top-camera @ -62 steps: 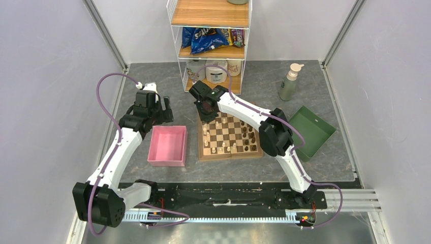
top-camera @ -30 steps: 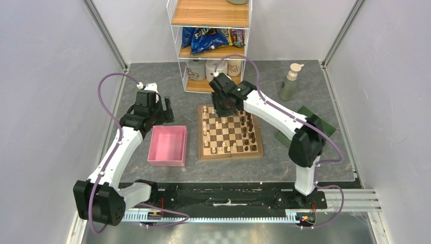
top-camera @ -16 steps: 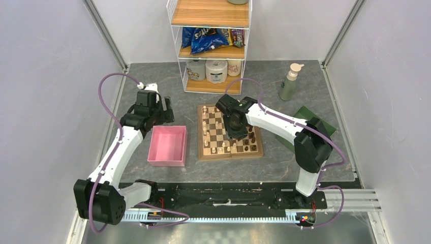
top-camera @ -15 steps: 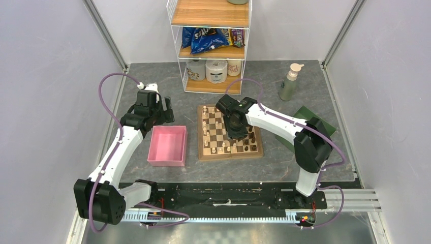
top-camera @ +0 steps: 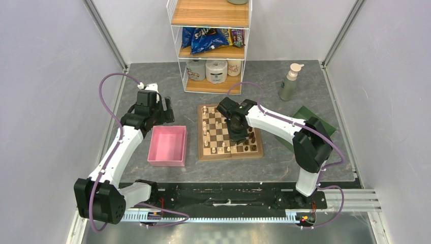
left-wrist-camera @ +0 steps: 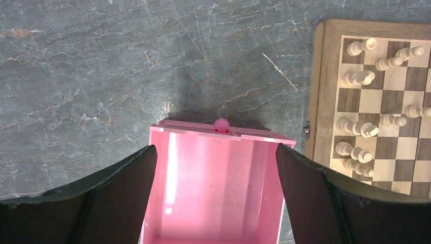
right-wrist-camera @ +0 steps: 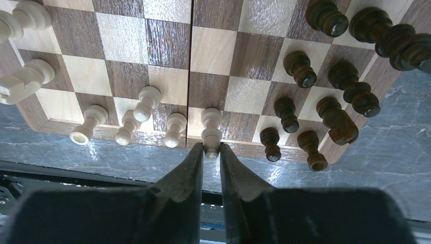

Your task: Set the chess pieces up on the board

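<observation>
Looking down the right wrist camera, I have the right claw [right-wrist-camera: 211, 150] drawn almost together on the head of a white bishop [right-wrist-camera: 211, 124], with 1 finger on each side and seemingly touching it. How firm the pinch is I cannot tell. The bishop stands upright directly under the claw, on the edge row of the board [right-wrist-camera: 213, 51], beside the centre seam and close to the wooden border. To do this step well, I would confirm the pinch sits square on the head and lift straight up until the base is above the neighbours' tops. Only then would I carry it sideways, since so small a turned piece could twist or pop out if squeezed off-centre. White pawns [right-wrist-camera: 175, 129] crowd 1 side of the claw in the same row, the nearest just beside the pinched one. A cluster of dark pieces [right-wrist-camera: 305, 101] stands on the other side, a little further off, and a sideways drag would likely topple either group. The left claw [left-wrist-camera: 214, 152] is spread wide with nothing in it, hanging over the pink tray [left-wrist-camera: 223, 133], well apart from the right claw. Beyond the right claw on the worktop [top-camera: 152, 76] stand a wire shelf [top-camera: 211, 48] and a soap bottle [top-camera: 289, 84], with a green tray [top-camera: 325, 127] to its outer side, none close enough to interfere.
</observation>
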### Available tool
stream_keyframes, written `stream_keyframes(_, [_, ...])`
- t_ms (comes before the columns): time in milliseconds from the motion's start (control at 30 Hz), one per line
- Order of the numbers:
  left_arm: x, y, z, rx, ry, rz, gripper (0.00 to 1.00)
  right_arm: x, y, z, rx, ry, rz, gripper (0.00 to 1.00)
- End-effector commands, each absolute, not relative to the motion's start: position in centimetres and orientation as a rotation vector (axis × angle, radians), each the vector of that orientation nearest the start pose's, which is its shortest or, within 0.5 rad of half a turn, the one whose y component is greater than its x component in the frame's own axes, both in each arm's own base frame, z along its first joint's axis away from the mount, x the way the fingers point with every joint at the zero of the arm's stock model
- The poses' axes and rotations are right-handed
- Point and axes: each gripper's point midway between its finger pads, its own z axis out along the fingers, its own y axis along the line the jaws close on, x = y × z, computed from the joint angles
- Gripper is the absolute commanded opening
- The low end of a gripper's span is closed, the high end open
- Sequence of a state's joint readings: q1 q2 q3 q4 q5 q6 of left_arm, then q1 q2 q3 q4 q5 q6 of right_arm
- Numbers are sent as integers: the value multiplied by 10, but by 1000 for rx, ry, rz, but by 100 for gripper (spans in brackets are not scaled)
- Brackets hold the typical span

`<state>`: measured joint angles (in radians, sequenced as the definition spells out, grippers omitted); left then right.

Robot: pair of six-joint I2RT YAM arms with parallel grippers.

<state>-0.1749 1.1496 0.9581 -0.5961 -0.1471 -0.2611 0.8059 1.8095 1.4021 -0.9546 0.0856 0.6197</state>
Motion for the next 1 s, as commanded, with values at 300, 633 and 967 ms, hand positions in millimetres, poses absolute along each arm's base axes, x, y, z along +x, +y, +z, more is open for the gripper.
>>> stream_keyframes(300, [315, -42, 172, -193, 2307, -73, 93, 267, 280, 125, -297, 2757, 195, 8])
stream_keyframes(633, [314, -41, 174, -197, 2300, -71, 94, 336, 335, 145, -404, 2620, 250, 9])
stream_keyframes(967, [314, -42, 175, -196, 2298, -79, 94, 375, 368, 130, -431, 2606, 268, 10])
